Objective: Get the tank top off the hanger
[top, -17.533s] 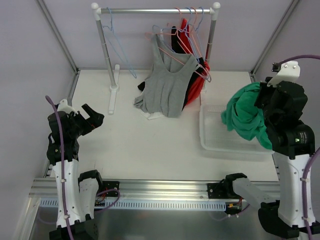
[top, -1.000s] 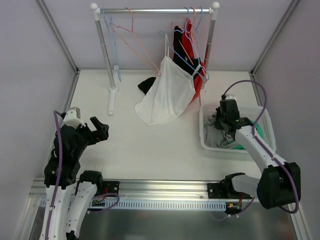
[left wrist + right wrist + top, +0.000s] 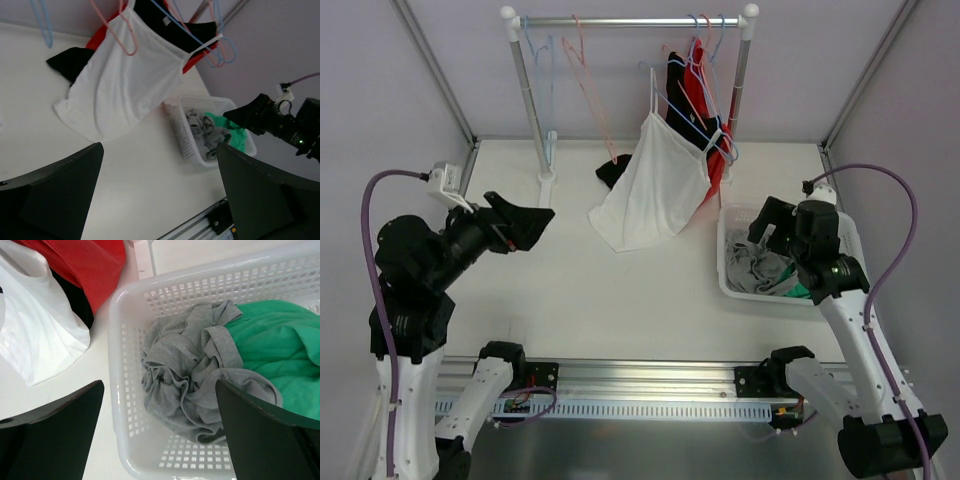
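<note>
A white tank top [image 3: 655,190] hangs by thin straps from a pale blue hanger [image 3: 672,103] on the rail, its hem resting on the table; the left wrist view shows it too [image 3: 120,90]. My left gripper [image 3: 532,220] [image 3: 157,165] is raised off the table left of it, open and empty. My right gripper [image 3: 768,222] [image 3: 159,390] hovers open over the white basket [image 3: 728,280], holding nothing. A crumpled grey tank top [image 3: 195,385] lies in the basket beside a green garment [image 3: 280,350].
The clothes rack [image 3: 630,20] spans the back, its foot [image 3: 545,190] on the table. Empty blue and pink hangers [image 3: 585,75] dangle at the left. Red and black garments [image 3: 692,80] hang behind the white top. A black cloth [image 3: 613,170] lies under the rail.
My right gripper opened and lowered over the basket, leaving the grey top inside. My left arm rose and reached farther over the table. The empty pink hanger swung back.
</note>
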You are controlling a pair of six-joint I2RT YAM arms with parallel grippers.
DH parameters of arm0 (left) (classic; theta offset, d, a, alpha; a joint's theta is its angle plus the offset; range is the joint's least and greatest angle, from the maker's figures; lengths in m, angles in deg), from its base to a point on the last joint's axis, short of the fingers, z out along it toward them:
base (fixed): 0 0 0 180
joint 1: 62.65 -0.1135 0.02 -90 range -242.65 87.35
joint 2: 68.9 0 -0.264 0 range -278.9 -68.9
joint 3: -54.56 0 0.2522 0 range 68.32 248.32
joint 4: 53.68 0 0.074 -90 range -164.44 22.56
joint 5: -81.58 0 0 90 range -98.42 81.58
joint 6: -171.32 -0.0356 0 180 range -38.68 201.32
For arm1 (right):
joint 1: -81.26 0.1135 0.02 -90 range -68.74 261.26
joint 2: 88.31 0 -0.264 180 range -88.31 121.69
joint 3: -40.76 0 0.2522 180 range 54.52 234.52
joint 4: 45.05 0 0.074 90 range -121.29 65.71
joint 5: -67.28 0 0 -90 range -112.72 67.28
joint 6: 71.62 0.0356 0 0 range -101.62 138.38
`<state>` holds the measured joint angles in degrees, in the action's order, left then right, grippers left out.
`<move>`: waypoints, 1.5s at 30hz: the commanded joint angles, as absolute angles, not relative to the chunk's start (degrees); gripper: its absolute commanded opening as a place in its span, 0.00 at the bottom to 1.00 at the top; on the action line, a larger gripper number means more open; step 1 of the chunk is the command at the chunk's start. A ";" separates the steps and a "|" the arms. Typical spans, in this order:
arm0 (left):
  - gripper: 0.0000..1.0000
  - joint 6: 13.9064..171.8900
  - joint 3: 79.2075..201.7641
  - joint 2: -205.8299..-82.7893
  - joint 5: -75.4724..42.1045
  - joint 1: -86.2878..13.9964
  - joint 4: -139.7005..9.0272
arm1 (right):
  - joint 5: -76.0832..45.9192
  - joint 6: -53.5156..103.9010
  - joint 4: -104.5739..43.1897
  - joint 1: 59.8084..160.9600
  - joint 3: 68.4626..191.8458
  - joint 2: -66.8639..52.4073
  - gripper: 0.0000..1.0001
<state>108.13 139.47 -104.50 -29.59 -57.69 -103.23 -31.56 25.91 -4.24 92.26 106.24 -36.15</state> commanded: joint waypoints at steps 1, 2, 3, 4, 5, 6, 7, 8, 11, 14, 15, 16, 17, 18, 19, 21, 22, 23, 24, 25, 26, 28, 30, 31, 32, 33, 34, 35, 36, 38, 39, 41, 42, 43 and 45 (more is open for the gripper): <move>0.99 117.16 141.53 -112.99 -41.62 -56.15 -94.29 | -33.10 24.27 0.88 92.07 109.10 -41.01 1.00; 0.99 118.74 141.36 -114.68 -40.60 -54.66 -92.07 | -32.22 24.35 0.97 92.07 109.19 -43.46 0.99; 0.99 119.46 141.96 -116.26 -38.15 -48.21 -90.22 | -29.69 24.27 0.88 92.07 109.01 -44.62 1.00; 0.99 118.94 143.19 -120.63 -34.39 -44.14 -89.07 | -28.54 24.53 0.97 92.07 108.93 -45.76 1.00; 0.99 118.41 144.85 -123.37 -28.61 -40.53 -88.80 | -27.31 25.14 0.88 92.07 108.49 -47.77 1.00; 0.99 117.89 148.87 -126.01 -27.25 -35.10 -88.36 | -24.34 25.32 0.88 92.07 108.22 -48.84 1.00; 0.99 117.88 150.83 -131.60 -26.45 -33.05 -87.92 | -23.44 25.50 0.79 92.07 107.87 -49.80 1.00; 0.99 117.97 152.93 -134.44 -25.74 -31.72 -86.44 | -21.51 25.93 0.97 92.07 107.61 -50.68 1.00; 0.99 119.55 159.79 -144.38 -25.73 -29.60 -81.53 | -17.98 27.51 0.88 92.07 105.50 -55.07 0.99; 0.99 122.01 165.86 -153.34 -27.14 -29.25 -78.00 | -16.40 30.41 -0.17 92.07 101.38 -60.08 0.99; 0.99 122.97 168.92 -155.37 -27.49 -29.16 -75.81 | -15.61 30.85 -0.17 92.07 100.41 -61.23 1.00; 0.99 123.41 170.69 -159.74 -27.06 -29.25 -75.27 | -15.08 31.55 -0.17 92.07 98.40 -63.15 0.99; 0.99 124.03 172.45 -161.96 -26.71 -29.16 -74.74 | -14.29 31.74 -0.09 92.07 97.51 -64.04 1.00; 0.99 124.12 176.38 -163.98 -26.44 -29.16 -74.04 | -12.89 31.91 -0.09 92.07 96.80 -64.83 0.99; 0.99 124.12 178.42 -167.92 -26.35 -29.16 -73.77 | -12.18 32.26 0.09 92.15 95.66 -66.06 0.99; 0.97 124.56 184.84 -173.72 -26.61 -28.98 -73.07 | -10.51 32.18 0.53 92.07 95.04 -67.04 0.99; 0.96 124.65 186.77 -175.32 -26.53 -28.90 -72.80 | -10.25 32.00 1.23 92.07 94.78 -67.74 0.99; 0.94 125.08 190.45 -176.99 -26.53 -28.81 -72.63 | -9.63 31.83 1.49 92.07 94.69 -68.00 0.99; 0.92 125.26 192.05 -178.40 -26.62 -28.81 -72.36 | -9.28 31.65 1.76 92.07 94.69 -68.27 0.99; 0.87 125.35 193.46 -181.20 -26.44 -28.81 -71.93 | -9.19 31.48 2.37 92.07 94.77 -68.53 0.99; 0.85 125.70 196.00 -182.53 -26.35 -28.72 -71.66 | -8.84 31.04 2.64 92.07 94.86 -69.06 1.00; 0.78 126.40 197.86 -185.69 -26.18 -28.63 -70.53 | -8.49 30.86 3.25 92.07 94.86 -69.67 0.99; 0.72 127.81 199.53 -188.16 -26.53 -28.63 -69.56 | -8.05 30.33 3.78 92.07 94.95 -70.46 0.99; 0.66 128.16 199.71 -188.61 -26.79 -28.54 -68.07 | -7.87 30.24 3.87 92.07 94.86 -70.82 0.99; 0.65 128.77 199.71 -189.05 -27.05 -28.54 -67.71 | -7.43 30.16 3.87 92.07 94.86 -70.99 0.99; 0.63 128.95 199.71 -189.75 -27.14 -28.28 -66.05 | -7.17 29.89 4.04 92.07 94.69 -70.99 0.99; 0.62 129.04 199.80 -190.10 -27.14 -28.11 -65.25 | -6.99 29.63 4.39 92.07 94.60 -71.08 1.00; 0.61 129.30 199.71 -190.45 -27.58 -28.02 -63.15 | -6.56 29.45 4.40 92.07 94.42 -71.08 0.99; 0.61 129.57 199.80 -191.15 -27.84 -27.93 -62.09 | -6.38 29.37 4.48 92.07 94.25 -71.08 0.99; 0.61 130.27 199.98 -191.68 -27.85 -27.67 -60.33 | -5.59 29.28 4.66 92.07 93.81 -71.26 1.00; 0.60 130.27 200.15 -192.21 -27.59 -27.58 -60.06 | -5.50 29.10 4.75 92.07 93.55 -71.43 0.99; 0.59 130.45 200.50 -192.65 -27.15 -27.40 -59.62 | -5.15 29.01 4.83 92.07 93.19 -71.52 0.99; 0.55 130.54 200.59 -193.18 -26.88 -27.49 -59.36 | -5.06 28.75 4.92 92.07 92.84 -71.78 1.00; 0.52 130.80 200.94 -193.44 -26.71 -27.40 -59.27 | -5.06 28.75 5.01 92.07 92.75 -71.87 0.99; 0.43 131.06 201.21 -194.06 -26.88 -27.49 -59.09 | -4.88 28.66 5.36 92.07 92.66 -71.96 1.00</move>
